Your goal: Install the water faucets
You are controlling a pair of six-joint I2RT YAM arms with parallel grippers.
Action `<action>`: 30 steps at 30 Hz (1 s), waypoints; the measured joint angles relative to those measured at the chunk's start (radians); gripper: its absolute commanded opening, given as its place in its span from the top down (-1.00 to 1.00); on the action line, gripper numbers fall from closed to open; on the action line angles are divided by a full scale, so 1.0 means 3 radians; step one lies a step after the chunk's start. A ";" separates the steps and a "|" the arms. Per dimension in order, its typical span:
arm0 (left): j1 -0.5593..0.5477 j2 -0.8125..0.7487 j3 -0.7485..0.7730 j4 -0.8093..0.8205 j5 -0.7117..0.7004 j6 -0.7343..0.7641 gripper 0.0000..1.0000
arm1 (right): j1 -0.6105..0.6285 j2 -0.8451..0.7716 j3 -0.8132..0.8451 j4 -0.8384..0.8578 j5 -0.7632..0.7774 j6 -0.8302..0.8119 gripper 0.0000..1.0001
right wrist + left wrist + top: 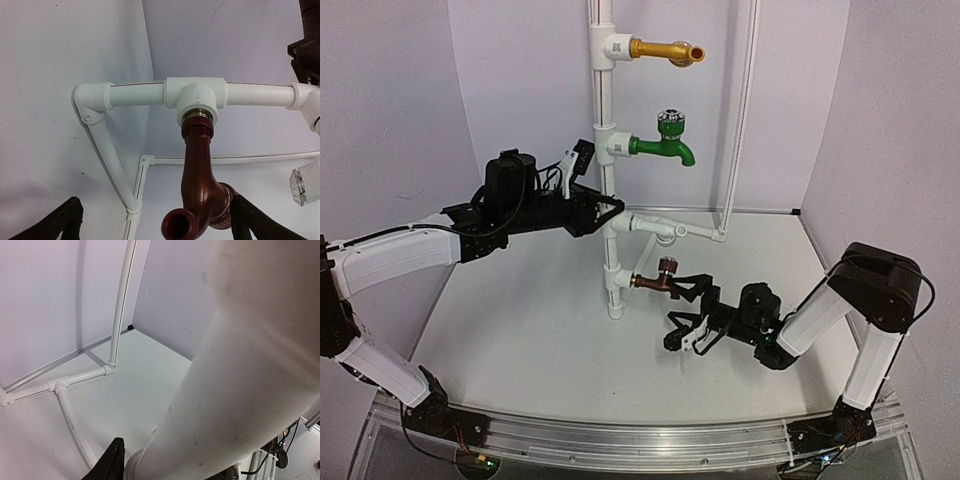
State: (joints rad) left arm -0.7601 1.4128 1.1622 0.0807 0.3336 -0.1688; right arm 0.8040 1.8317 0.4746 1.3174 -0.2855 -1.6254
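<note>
The small dark brown faucet (658, 279) sits in the lowest tee of the white upright pipe (604, 100), with its knob (667, 265) on top. In the right wrist view the faucet (200, 180) hangs from the tee (196, 97), spout mouth towards the camera. My right gripper (682, 310) is open around it (155, 222); the right finger (250, 220) touches the knob side and the left finger (65, 220) stands well clear. My left gripper (610, 213) is shut on the upright pipe above the faucet. The pipe (240, 365) fills the left wrist view, beside one finger (112, 460).
A long gold faucet (665, 50) and a green faucet (662, 145) are fitted higher on the same pipe. A horizontal white branch (670, 228) runs right to a thin upright pipe (740, 110) at the back wall. White walls enclose the table on three sides.
</note>
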 measured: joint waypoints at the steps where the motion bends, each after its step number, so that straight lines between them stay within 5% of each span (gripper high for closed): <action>1: 0.0000 0.0000 0.0000 -0.0001 0.0000 0.0000 1.00 | 0.0000 0.0029 0.0036 -0.0002 -0.0007 -0.0016 -0.96; 9: 0.0000 0.0000 0.0000 -0.0001 -0.0001 0.0000 1.00 | 0.0000 0.0156 0.0263 -0.0002 -0.0040 -0.0083 -0.96; 18: 0.0000 0.0000 0.0000 -0.0003 0.0000 0.0001 1.00 | 0.0000 0.0258 0.0419 0.0012 -0.0027 -0.0062 -0.55; 24: 0.0000 0.0000 0.0000 -0.0004 0.0000 0.0001 1.00 | 0.0000 0.0266 0.0456 0.0016 0.0002 0.0048 -0.79; 30: 0.0000 0.0000 0.0000 -0.0004 0.0001 0.0001 1.00 | 0.0000 0.0266 0.0456 0.0018 0.0057 0.0100 -0.78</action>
State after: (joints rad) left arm -0.7601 1.4128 1.1622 0.0795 0.3340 -0.1684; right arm 0.8040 1.9114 0.6113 1.3229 -0.2683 -1.5955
